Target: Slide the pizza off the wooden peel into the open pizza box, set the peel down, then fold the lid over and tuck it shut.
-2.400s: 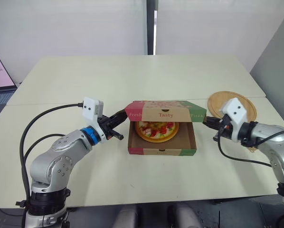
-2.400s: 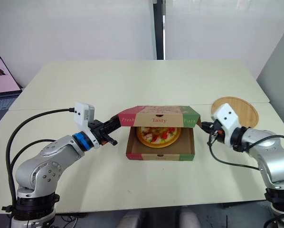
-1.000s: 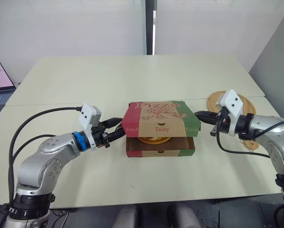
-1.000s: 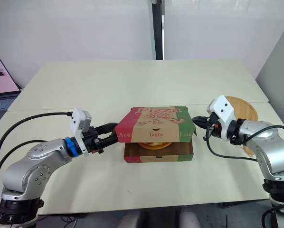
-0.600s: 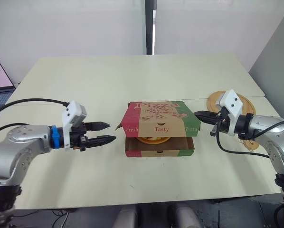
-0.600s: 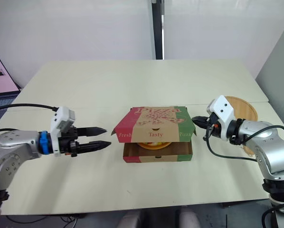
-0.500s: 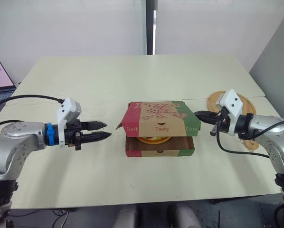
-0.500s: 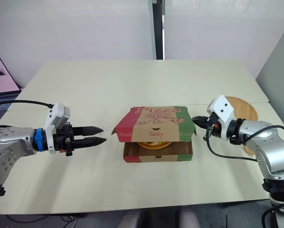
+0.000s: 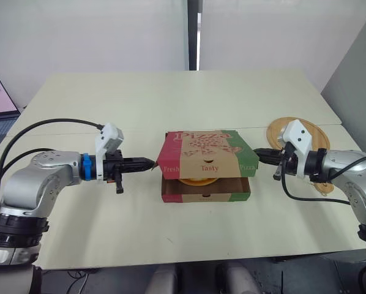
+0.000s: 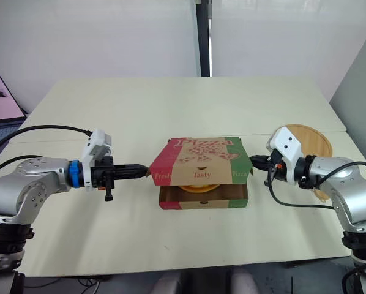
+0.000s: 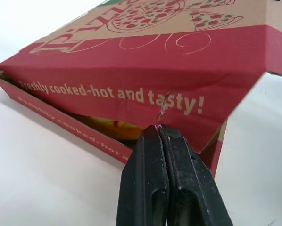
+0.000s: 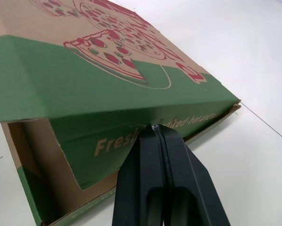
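The red, green and brown printed cardboard pizza box (image 9: 204, 165) sits in the middle of the pale table (image 9: 171, 98). Its lid (image 9: 202, 144) is folded over but rides above the base, and the round topped pizza (image 9: 198, 180) shows through the front gap. The round wooden peel (image 10: 314, 139) lies on the table beside the right arm. The left tool (image 9: 149, 163), fingers pressed together, points along the box's width with its tips at the red side flap (image 11: 131, 89), which hangs inside the line of the base wall. The right tool (image 9: 257, 152), likewise pressed together, meets the green side flap (image 12: 84, 94) from the opposite side. Each arm is nearest its own flap, so I'd judge the tuck calls for pushing both flaps inward and down.
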Robot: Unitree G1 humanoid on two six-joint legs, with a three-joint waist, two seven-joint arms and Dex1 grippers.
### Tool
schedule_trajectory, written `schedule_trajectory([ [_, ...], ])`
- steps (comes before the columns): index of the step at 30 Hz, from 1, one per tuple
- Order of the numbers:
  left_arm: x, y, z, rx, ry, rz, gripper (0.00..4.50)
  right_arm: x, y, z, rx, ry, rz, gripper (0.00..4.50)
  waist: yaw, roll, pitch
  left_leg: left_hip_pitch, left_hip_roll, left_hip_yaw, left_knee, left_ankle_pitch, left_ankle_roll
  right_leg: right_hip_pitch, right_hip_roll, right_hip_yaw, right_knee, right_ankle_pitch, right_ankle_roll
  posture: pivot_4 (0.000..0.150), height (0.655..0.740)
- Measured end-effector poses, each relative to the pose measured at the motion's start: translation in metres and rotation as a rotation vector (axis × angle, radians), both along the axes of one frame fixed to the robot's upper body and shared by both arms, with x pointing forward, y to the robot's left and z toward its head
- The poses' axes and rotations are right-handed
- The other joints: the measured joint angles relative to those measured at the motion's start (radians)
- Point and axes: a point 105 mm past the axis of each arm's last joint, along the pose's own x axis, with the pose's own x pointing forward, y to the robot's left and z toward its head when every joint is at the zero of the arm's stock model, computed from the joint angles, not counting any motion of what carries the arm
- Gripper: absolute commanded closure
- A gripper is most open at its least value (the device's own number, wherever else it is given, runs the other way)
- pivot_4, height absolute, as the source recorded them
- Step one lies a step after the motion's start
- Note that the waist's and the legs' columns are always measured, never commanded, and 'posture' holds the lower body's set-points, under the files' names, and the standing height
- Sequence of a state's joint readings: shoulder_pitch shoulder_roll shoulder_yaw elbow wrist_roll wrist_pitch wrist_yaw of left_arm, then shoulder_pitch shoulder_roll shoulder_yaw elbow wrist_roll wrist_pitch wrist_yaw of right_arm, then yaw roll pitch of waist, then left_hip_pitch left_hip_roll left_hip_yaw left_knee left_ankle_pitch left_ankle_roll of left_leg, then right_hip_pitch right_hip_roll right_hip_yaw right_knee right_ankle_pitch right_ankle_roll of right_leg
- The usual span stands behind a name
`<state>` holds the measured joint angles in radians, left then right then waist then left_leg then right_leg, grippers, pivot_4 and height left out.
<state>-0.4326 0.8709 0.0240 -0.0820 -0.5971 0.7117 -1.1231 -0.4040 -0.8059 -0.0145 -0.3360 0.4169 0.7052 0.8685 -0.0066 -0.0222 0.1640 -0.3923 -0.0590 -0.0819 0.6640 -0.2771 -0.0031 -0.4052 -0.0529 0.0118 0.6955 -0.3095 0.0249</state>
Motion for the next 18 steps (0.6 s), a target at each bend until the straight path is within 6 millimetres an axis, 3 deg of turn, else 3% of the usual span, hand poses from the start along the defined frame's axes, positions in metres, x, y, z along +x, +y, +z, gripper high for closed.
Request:
schedule_trajectory([
  [18,0.003,-0.007,-0.017,0.045,0.018,0.039,4.48,-0.011,0.009,-0.026,0.022,0.064,0.007,4.5,-0.001,0.0,0.0,0.0,0.0,0.0,0.0,0.0,0.0,0.0,0.0,0.0,0.0,0.0,0.0,0.15,0.74],
])
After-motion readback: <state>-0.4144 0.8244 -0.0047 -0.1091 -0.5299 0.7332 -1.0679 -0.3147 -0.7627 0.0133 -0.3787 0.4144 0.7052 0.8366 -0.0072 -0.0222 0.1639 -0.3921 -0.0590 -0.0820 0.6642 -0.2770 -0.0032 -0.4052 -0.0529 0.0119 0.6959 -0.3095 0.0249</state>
